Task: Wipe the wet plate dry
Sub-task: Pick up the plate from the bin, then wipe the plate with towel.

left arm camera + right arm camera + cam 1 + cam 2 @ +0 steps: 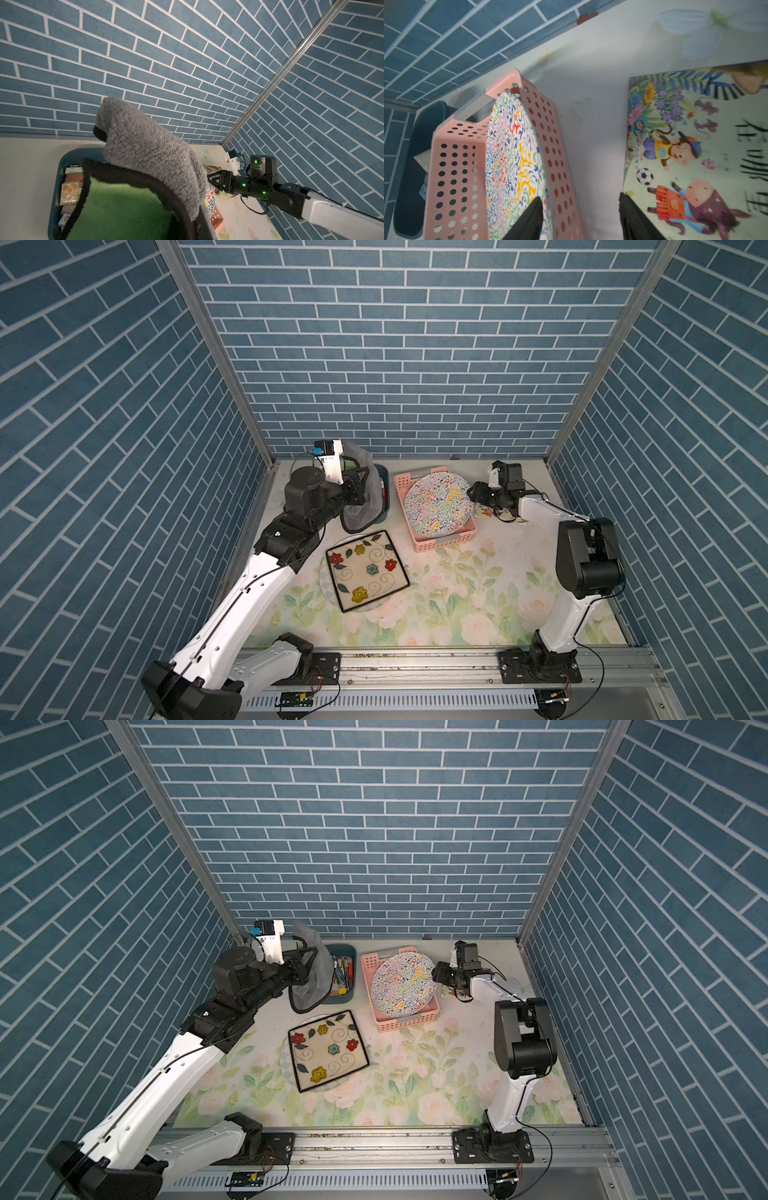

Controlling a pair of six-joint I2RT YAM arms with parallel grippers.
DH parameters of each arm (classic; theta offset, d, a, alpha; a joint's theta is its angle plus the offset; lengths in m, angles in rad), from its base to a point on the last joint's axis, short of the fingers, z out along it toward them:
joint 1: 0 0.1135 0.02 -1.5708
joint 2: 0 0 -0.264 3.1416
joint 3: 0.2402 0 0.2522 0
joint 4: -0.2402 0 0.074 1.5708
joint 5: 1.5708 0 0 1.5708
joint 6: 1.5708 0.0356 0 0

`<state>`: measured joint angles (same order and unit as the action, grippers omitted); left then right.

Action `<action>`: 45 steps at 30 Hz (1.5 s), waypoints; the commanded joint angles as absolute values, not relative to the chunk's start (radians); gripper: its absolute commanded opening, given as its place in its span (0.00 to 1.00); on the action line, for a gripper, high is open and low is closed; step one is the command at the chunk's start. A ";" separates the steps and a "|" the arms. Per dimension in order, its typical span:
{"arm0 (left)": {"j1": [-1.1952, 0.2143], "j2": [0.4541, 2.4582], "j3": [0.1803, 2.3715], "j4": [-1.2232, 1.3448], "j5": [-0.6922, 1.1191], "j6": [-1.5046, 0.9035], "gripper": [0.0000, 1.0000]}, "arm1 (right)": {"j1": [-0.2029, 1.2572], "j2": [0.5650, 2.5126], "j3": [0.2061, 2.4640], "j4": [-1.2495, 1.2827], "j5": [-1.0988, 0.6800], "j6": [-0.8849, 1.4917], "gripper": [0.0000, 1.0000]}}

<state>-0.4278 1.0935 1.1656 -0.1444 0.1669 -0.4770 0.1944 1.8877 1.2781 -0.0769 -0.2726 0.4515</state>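
A round plate (pixel 438 504) (pixel 403 984) (pixel 510 155) with colourful squiggles leans tilted in a pink perforated basket (pixel 444 543) (pixel 454 166). My right gripper (pixel 473 492) (pixel 436 971) (pixel 579 199) is open at the plate's right rim. One finger is over the plate's face. The other finger is outside the basket wall, so the rim and wall lie between the jaws. My left gripper (pixel 357 489) (pixel 301 969) is shut on a grey fluffy towel (pixel 361 510) (pixel 311 986) (pixel 145 149). It holds the towel raised at the back left, where it drapes over the fingers.
A square flowered plate (pixel 368 570) (pixel 328 1050) lies on a pale round plate (pixel 322 572) in front of the left gripper. A blue bin (pixel 345 973) (pixel 54 187) of small items sits behind the towel. A picture book (pixel 486 512) (pixel 695 145) lies under the right wrist.
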 commanded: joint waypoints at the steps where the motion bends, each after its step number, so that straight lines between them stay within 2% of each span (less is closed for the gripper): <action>1: -0.425 1.100 1.153 -0.117 0.183 -0.479 0.00 | 0.199 1.939 1.328 -0.060 -0.360 0.426 0.54; 3: -0.425 1.102 1.148 -0.117 0.184 -0.482 0.00 | 0.201 1.962 1.335 -0.054 -0.375 0.429 0.46; 8: -0.425 1.102 1.142 -0.116 0.183 -0.488 0.00 | 0.200 1.975 1.344 -0.066 -0.372 0.411 0.11; 10: -0.425 1.106 1.144 -0.115 0.184 -0.490 0.00 | 0.199 1.953 1.345 -0.067 -0.363 0.398 0.01; 11: -0.424 1.107 1.147 -0.115 0.185 -0.490 0.00 | 0.199 1.942 1.350 -0.072 -0.360 0.391 0.00; 19: -0.424 1.116 1.156 -0.105 0.209 -0.494 0.00 | 0.190 1.758 1.369 -0.034 -0.366 0.420 0.00; 24: -0.452 1.137 1.134 -0.071 0.242 -0.510 0.00 | 0.200 1.562 1.199 0.231 -0.443 0.642 0.00; 28: -0.518 1.175 1.137 -0.081 0.176 -0.481 0.00 | 0.259 1.384 1.037 0.413 -0.371 0.797 0.00; 32: -0.601 1.263 1.163 -0.099 0.134 -0.442 0.00 | 0.377 1.263 0.928 0.582 -0.250 0.922 0.00; 35: -0.652 1.361 1.219 -0.182 0.072 -0.435 0.00 | 0.464 1.223 0.916 0.626 -0.172 0.966 0.00; 39: -0.667 1.402 1.172 -0.160 0.000 -0.492 0.00 | 0.541 1.200 0.912 0.722 -0.106 1.009 0.00; 45: -0.785 1.486 1.171 -0.009 0.174 -0.514 0.00 | 0.676 1.273 0.968 0.824 -0.106 1.071 0.00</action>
